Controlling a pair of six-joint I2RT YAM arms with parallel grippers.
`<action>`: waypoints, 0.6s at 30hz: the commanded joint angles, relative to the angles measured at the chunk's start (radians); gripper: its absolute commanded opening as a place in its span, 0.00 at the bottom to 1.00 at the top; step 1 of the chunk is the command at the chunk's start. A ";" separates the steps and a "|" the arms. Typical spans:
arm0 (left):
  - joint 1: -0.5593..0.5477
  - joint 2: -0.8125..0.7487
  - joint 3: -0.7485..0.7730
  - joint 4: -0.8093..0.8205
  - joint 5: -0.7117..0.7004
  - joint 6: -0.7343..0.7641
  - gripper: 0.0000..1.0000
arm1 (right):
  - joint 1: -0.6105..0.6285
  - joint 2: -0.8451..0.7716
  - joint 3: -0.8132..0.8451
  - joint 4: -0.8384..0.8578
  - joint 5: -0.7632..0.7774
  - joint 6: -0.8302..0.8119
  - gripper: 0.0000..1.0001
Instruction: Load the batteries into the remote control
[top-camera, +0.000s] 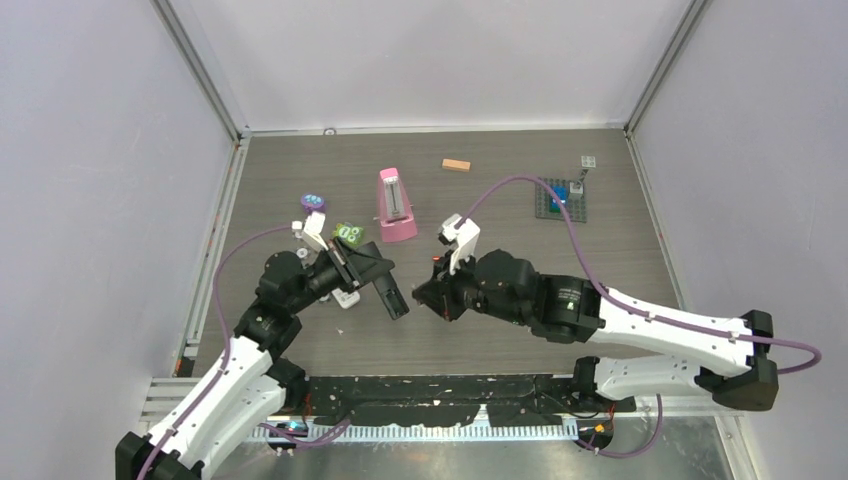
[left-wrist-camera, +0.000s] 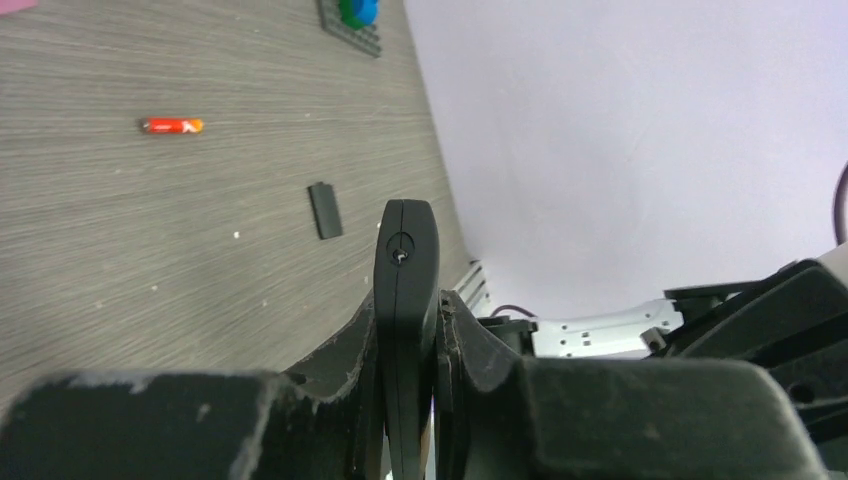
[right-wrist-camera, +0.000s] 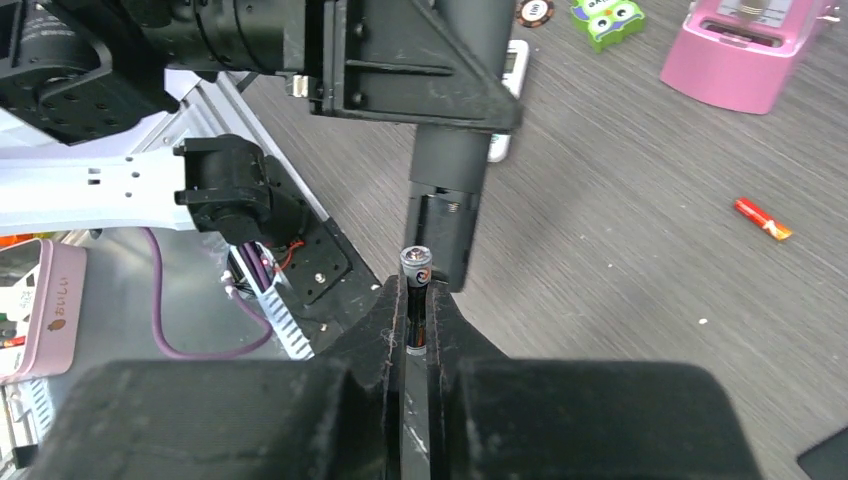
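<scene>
My left gripper (left-wrist-camera: 408, 305) is shut on the black remote control (left-wrist-camera: 405, 265), seen edge-on in its wrist view and held above the table (top-camera: 385, 285). In the right wrist view the remote (right-wrist-camera: 455, 150) hangs with its open battery bay (right-wrist-camera: 445, 225) facing me. My right gripper (right-wrist-camera: 416, 295) is shut on a dark battery (right-wrist-camera: 415, 270), whose tip stands just below the bay. A loose red and orange battery (right-wrist-camera: 763, 219) lies on the table, also in the left wrist view (left-wrist-camera: 172, 125). The black battery cover (left-wrist-camera: 324, 210) lies flat nearby.
A pink metronome (top-camera: 397, 205), a green owl toy (top-camera: 349, 234) and a purple piece (top-camera: 313, 202) stand behind the left arm. A white device (top-camera: 346, 297) lies under it. Farther back are a wooden block (top-camera: 456, 165) and a grey brick plate (top-camera: 561, 197).
</scene>
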 joint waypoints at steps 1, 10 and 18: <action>-0.001 -0.027 -0.010 0.230 0.040 -0.101 0.00 | 0.086 0.058 0.072 0.048 0.184 0.071 0.05; -0.001 -0.024 -0.040 0.371 0.072 -0.224 0.00 | 0.150 0.225 0.197 0.041 0.275 0.066 0.05; -0.001 -0.017 -0.049 0.420 0.105 -0.225 0.00 | 0.164 0.221 0.209 0.020 0.344 0.069 0.05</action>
